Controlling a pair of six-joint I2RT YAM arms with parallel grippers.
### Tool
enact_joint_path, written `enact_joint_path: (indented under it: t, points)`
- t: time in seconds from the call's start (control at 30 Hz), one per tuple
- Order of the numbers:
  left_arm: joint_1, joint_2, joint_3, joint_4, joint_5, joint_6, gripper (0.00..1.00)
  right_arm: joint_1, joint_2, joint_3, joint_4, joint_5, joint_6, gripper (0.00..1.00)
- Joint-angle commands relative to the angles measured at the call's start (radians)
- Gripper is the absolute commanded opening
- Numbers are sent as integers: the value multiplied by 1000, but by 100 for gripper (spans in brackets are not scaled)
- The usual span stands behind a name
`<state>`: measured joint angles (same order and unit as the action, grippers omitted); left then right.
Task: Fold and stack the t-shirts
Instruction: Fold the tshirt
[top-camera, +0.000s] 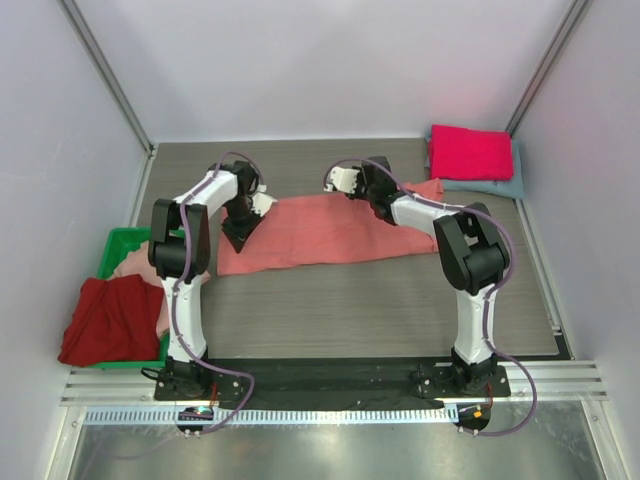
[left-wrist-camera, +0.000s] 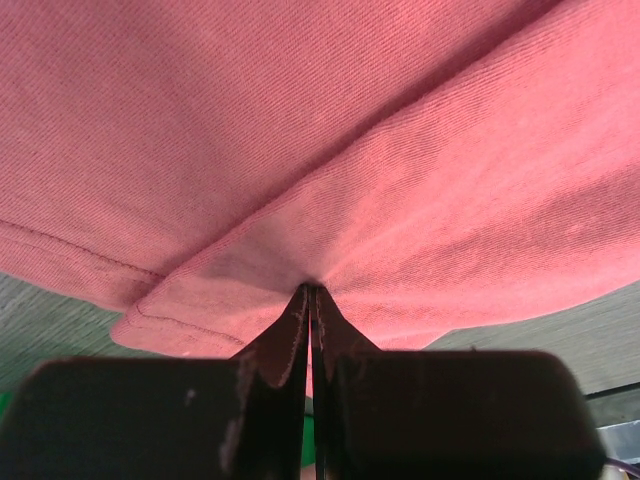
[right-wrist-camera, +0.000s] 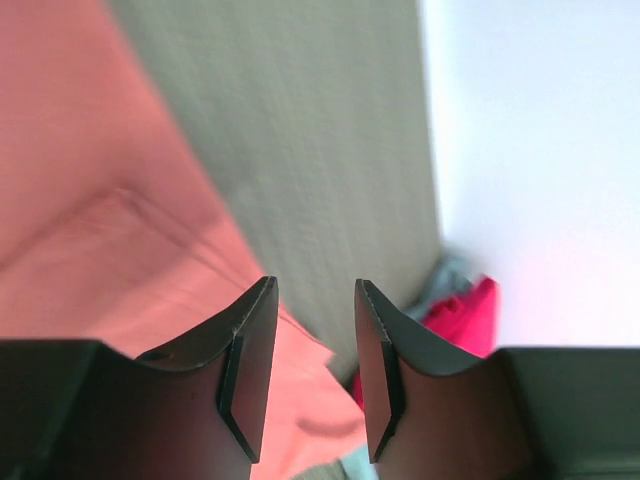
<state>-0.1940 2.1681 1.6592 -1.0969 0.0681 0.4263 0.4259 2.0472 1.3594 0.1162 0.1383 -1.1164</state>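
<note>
A salmon-coral t-shirt (top-camera: 320, 232) lies spread across the middle of the table. My left gripper (top-camera: 240, 237) is shut on a pinched fold near the shirt's left end. In the left wrist view the jaws (left-wrist-camera: 313, 292) meet on the cloth (left-wrist-camera: 330, 130), which bunches up at their tips. My right gripper (top-camera: 378, 200) hovers over the shirt's upper right part. It is open (right-wrist-camera: 314, 286) with nothing between its fingers, and the salmon cloth (right-wrist-camera: 90, 230) lies below and to the left. A folded magenta shirt (top-camera: 470, 152) rests on a grey-blue one (top-camera: 503, 186) at the back right.
A green bin (top-camera: 122, 241) stands on the table at its left edge. A pale pink shirt (top-camera: 135, 263) lies in it, and a dark red shirt (top-camera: 100, 320) hangs over its front. White walls close in the back and sides. The magenta shirt (right-wrist-camera: 465, 315) shows beyond my right fingers.
</note>
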Motion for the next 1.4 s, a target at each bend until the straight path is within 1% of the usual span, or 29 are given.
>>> enact_joint_path:
  t: [0.0, 0.07, 0.13, 0.17, 0.2, 0.23, 0.27, 0.3, 0.33, 0.37, 0.4, 0.43, 0.47, 0.5, 0.53, 0.57, 0.63, 0.8, 1.1, 1.37]
  points:
    - [4, 18, -41, 5, 7, 3, 2, -6, -122, -22, 191, 127, 29, 42]
    - [4, -2, -36, -1, 10, 2, 3, -7, -180, -42, 175, 151, 84, 43]
    - [4, -37, -35, 2, 18, 11, 4, -21, -235, -42, 71, 159, 150, 43]
    - [4, -88, -44, 5, 24, 22, 4, -36, -254, -37, 7, 153, 189, 43]
    - [4, -109, -58, 9, 33, 52, 4, -71, -268, -36, -139, 109, 260, 44]
    - [4, -128, -65, 18, 32, 64, 4, -99, -283, -45, -204, 72, 283, 43]
    - [4, -155, -73, 22, 33, 83, 4, -127, -300, -42, -281, 23, 299, 43]
    - [4, -160, -84, 23, 33, 106, 3, -159, -305, -33, -456, -123, 309, 43]
    - [4, -157, -88, 17, 32, 115, 3, -239, -305, -2, -543, -220, 310, 44]
    - [5, -140, -90, 11, 32, 118, 3, -277, -279, 24, -632, -297, 300, 44]
    - [4, -125, -90, 3, 33, 118, 2, -314, -253, 59, -812, -378, 284, 44]
    - [4, -114, -90, -6, 44, 115, 2, -369, -225, 135, -885, -467, 268, 44]
    - [4, -93, -88, -4, 47, 112, 2, -400, -164, 174, -945, -509, 270, 44]
    - [4, -87, -90, 5, 48, 108, 2, -412, -138, 247, -1048, -538, 268, 44]
    - [4, -83, -90, 9, 44, 103, 2, -470, -115, 277, -1082, -590, 270, 44]
    - [5, -80, -91, 15, 42, 101, 2, -486, -96, 302, -1110, -609, 270, 44]
    - [4, -68, -90, 22, 33, 101, 2, -509, -62, 348, -1176, -634, 254, 44]
    - [4, -48, -90, 11, 18, 106, 1, -544, -45, 343, -1306, -648, 170, 45]
    - [5, -30, -78, 8, 12, 92, 1, -562, -79, 250, -1320, -628, 122, 45]
    - [4, -16, -69, 0, 4, 80, 1, -593, -56, 234, -1317, -625, 99, 45]
